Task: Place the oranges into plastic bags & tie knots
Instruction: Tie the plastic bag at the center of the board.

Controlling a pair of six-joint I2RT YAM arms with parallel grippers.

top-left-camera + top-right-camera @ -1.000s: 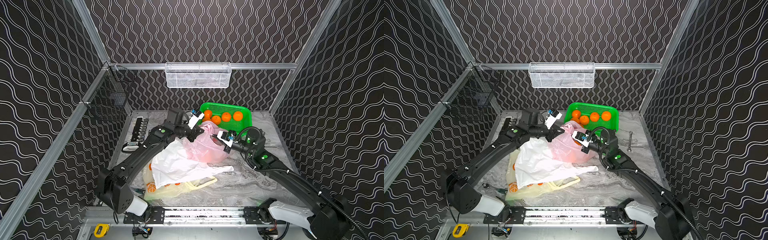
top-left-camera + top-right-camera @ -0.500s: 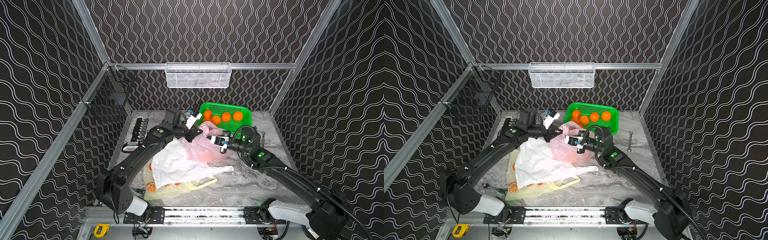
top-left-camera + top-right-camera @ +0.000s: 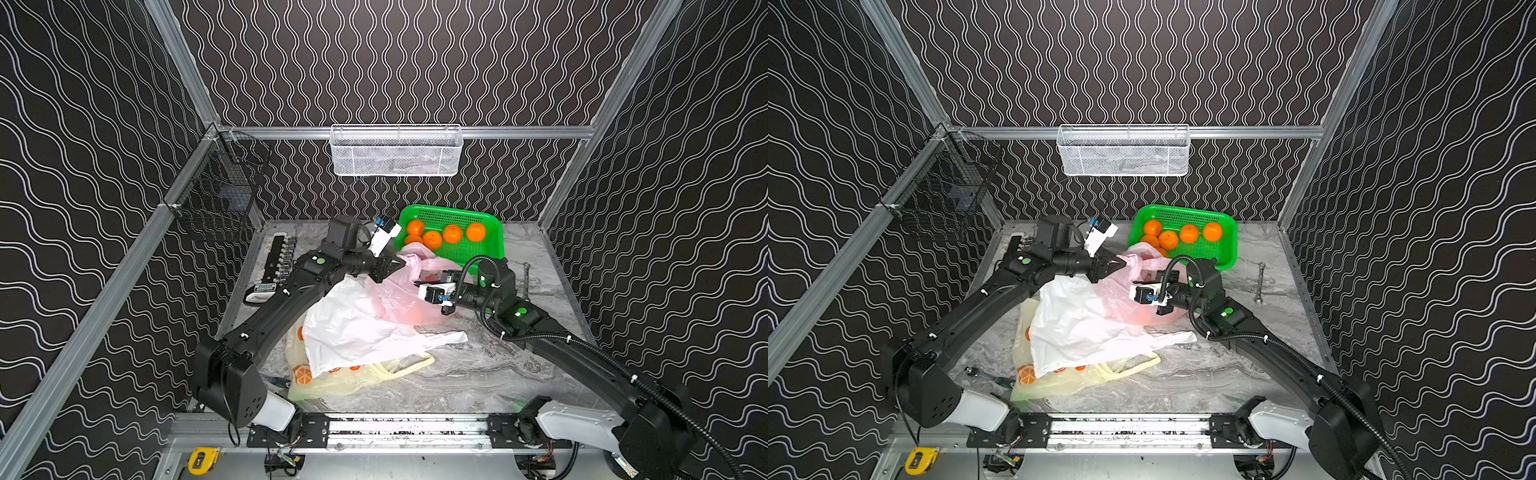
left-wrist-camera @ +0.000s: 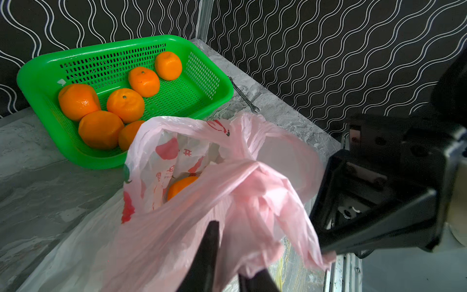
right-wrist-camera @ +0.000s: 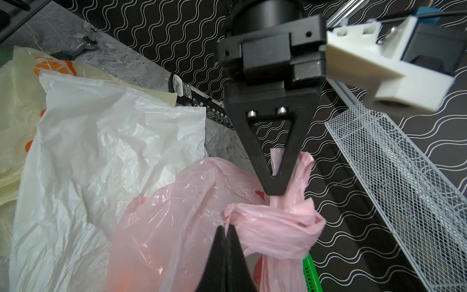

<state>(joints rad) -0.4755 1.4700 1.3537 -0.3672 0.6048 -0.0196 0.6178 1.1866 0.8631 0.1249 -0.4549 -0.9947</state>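
Note:
The pink plastic bag (image 3: 395,295) lies mid-table with oranges inside. Its handles are wound into a loose knot (image 5: 273,227). My left gripper (image 4: 232,263) hangs over the bag's top, its fingers slightly apart, with a bunched pink handle lying between them; in a top view the left gripper (image 3: 401,262) sits at the bag's far edge. My right gripper (image 5: 226,235) is shut, pinching pink film at the knot. Several oranges (image 3: 451,233) rest in the green basket (image 3: 496,243). The white bag (image 3: 349,328) lies over the pale yellow bag (image 3: 332,380).
A wrench (image 3: 525,278) lies right of the basket and a socket rail (image 3: 280,259) along the left edge. A white mesh basket (image 3: 395,151) hangs on the back wall and a black wire basket (image 3: 220,195) on the left wall. A yellow tape measure (image 3: 201,459) sits by the front rail.
My left gripper's fingers have parted a little around the pink handle. My right gripper has turned and shifted left along the bag, staying shut.

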